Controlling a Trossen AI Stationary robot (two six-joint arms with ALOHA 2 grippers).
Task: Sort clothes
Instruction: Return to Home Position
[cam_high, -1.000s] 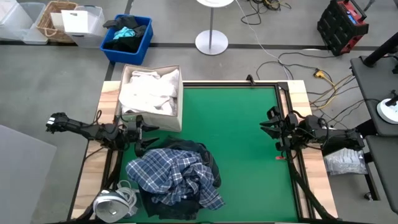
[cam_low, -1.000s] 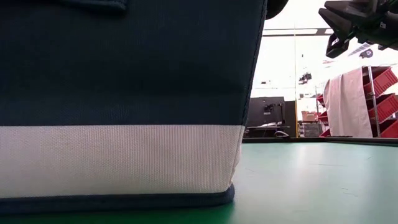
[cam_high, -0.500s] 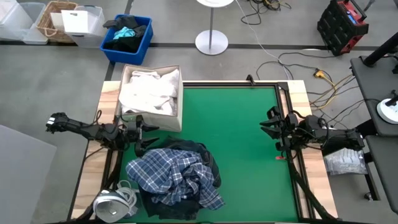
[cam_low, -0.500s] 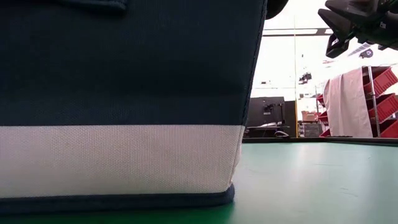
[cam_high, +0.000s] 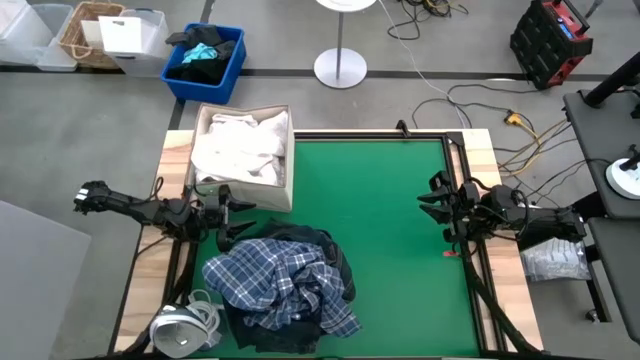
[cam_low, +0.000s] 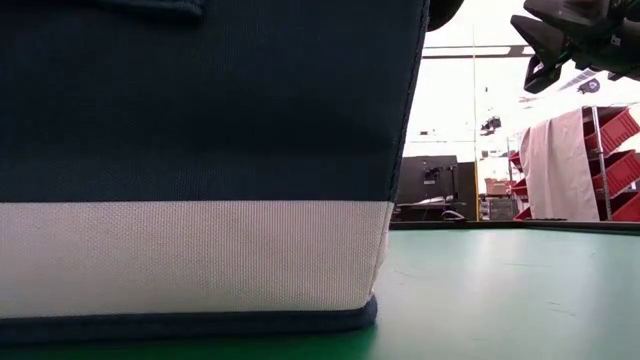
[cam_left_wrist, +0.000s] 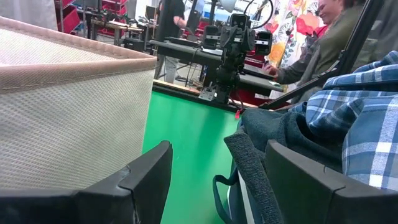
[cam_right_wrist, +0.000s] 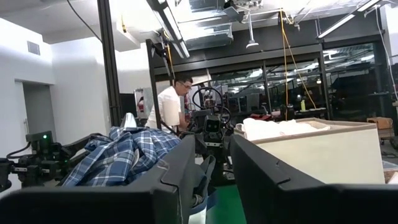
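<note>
At the table (cam_high: 380, 200) edges, left jaws and right jaws hang parted, holding nothing.

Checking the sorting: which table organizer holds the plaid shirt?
The dark blue organizer, with the plaid shirt piled on top; the beige organizer shows only white clothes.

In the low view the navy-and-white organizer (cam_low: 200, 180) runs past the picture's top and left edges. It hides everything behind it on the table's (cam_low: 500, 290) left side. The right gripper (cam_low: 530, 52) is cut by that picture's top right corner. From above, the plaid shirt (cam_high: 280, 285) and dark pieces cover most of that organizer. The number of white shirts (cam_high: 240, 150) heaped in the white organizer (cam_high: 289, 180) cannot be told.
</note>
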